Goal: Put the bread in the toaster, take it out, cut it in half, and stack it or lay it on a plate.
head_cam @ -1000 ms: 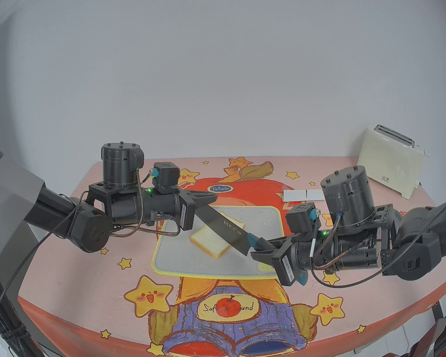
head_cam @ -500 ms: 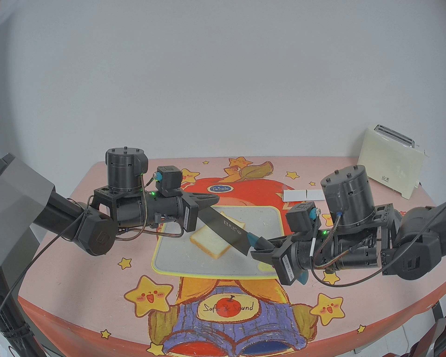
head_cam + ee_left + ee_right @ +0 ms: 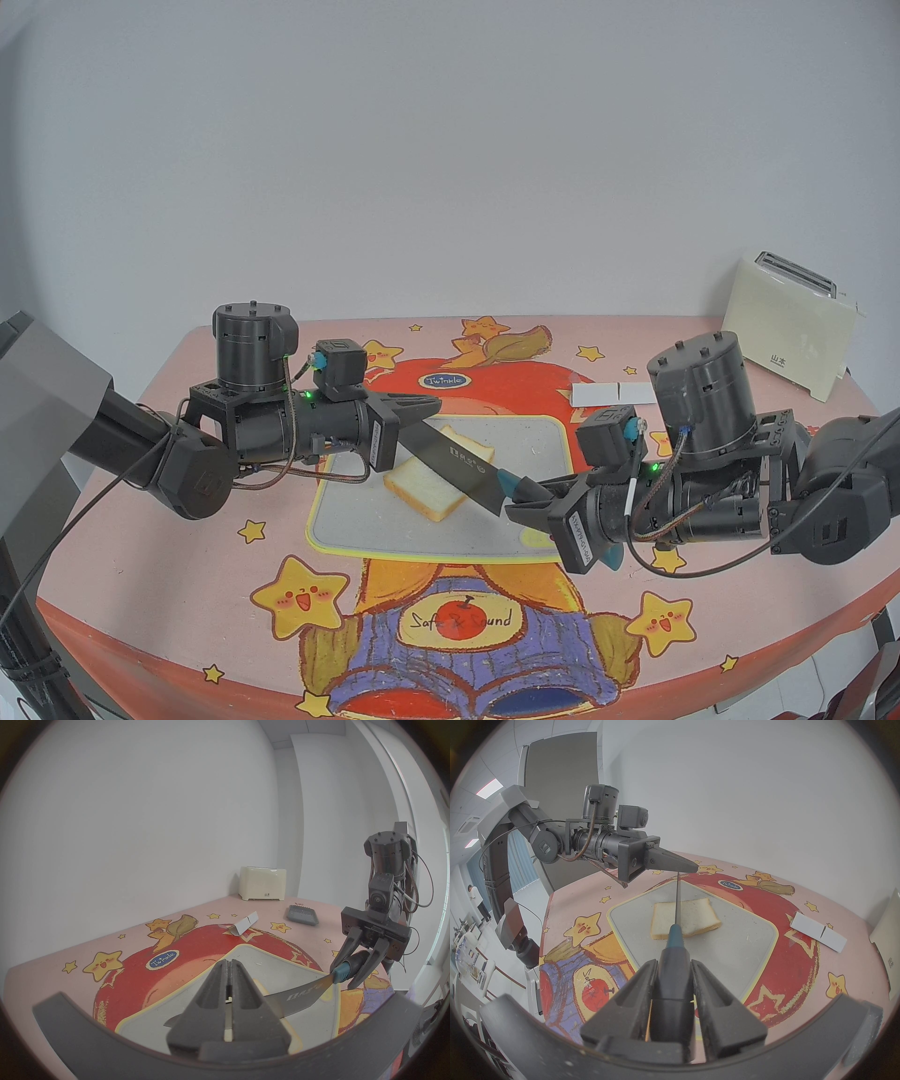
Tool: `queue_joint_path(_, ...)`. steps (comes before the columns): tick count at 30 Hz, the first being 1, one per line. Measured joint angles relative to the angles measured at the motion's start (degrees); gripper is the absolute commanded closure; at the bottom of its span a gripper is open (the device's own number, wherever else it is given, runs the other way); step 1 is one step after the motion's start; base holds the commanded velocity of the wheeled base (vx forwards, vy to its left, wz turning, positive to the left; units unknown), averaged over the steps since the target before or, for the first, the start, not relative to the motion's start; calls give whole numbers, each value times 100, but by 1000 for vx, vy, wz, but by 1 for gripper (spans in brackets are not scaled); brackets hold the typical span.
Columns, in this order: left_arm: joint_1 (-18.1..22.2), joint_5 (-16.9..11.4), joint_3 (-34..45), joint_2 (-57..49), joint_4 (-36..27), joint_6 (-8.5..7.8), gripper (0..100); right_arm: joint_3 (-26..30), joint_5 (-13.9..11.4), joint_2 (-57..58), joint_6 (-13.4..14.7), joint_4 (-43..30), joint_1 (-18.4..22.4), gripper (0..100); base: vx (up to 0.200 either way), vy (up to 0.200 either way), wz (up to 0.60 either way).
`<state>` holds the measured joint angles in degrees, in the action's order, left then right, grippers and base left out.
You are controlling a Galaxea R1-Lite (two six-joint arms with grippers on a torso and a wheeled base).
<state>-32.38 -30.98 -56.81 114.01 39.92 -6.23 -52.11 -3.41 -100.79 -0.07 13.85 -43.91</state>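
right tool (image 3: 523, 500) stays clamped on the knife (image 3: 461, 459) handle, unmoved. left tool (image 3: 429, 405), fingers pressed together, is at the blade's far end; its arm has shifted slightly rightward. bread (image 3: 424, 489) lies unchanged under the blade, centre frame, on the grey board (image 3: 375, 530).

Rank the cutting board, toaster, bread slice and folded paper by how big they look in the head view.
1. cutting board
2. toaster, which stands farthest back, so it likely looks smaller than it is
3. bread slice, partly covered by the knife
4. folded paper
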Motion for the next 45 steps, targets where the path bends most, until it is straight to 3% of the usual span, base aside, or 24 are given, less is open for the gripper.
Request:
queue_joint_path(15, 2, -6, 30, 62, 1, -9, 100, -56, 0, -11, 10, 40, 0, 100, 0, 0, 0)
queue_joint_path(26, 24, 0, 89, 272, 474, 10, 100, -100, 2, -4, 7, 62, 6, 100, 0, 0, 0)
queue_joint_path(45, 11, -2, -112, 302, 422, 128, 100, 7, 0, 5, 78, 40, 85, 100, 0, 0, 0)
